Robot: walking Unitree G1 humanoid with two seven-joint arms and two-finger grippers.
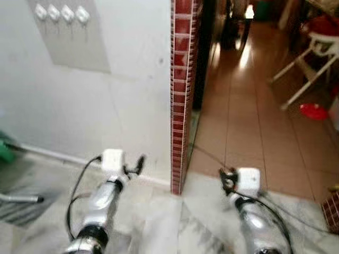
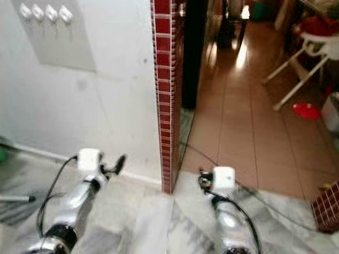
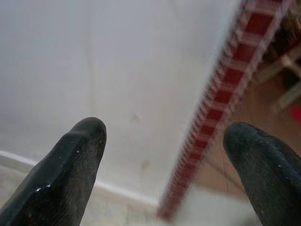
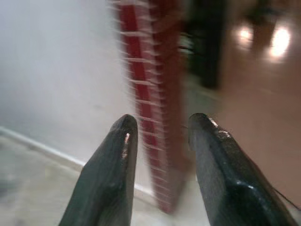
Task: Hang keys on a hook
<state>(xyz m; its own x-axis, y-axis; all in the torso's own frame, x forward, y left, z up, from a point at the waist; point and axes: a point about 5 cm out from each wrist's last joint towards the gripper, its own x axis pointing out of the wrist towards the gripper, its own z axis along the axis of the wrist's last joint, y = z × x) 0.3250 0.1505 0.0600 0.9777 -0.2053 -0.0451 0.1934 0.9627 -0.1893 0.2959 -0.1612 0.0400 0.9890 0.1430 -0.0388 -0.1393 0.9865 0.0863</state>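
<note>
A row of several white hooks (image 1: 61,14) sits on a grey panel (image 1: 79,47) high on the white wall, up and to the left. My left gripper (image 1: 135,165) is held low before the wall's baseboard, far below the hooks. In the left wrist view its fingers (image 3: 77,155) stand wide apart, open, with nothing between them. My right gripper (image 1: 228,177) is low too, just right of the red tiled wall end (image 1: 181,95). Its fingers (image 4: 117,155) are parted, open, with only wall and floor seen between them.
The red tiled wall end splits the white wall from a brown-tiled hallway (image 1: 249,116). A white chair frame (image 1: 310,58) and a red bowl (image 1: 313,111) stand on that floor at the right. A green object (image 1: 5,151) lies at the far left. Pale marble floor is underfoot.
</note>
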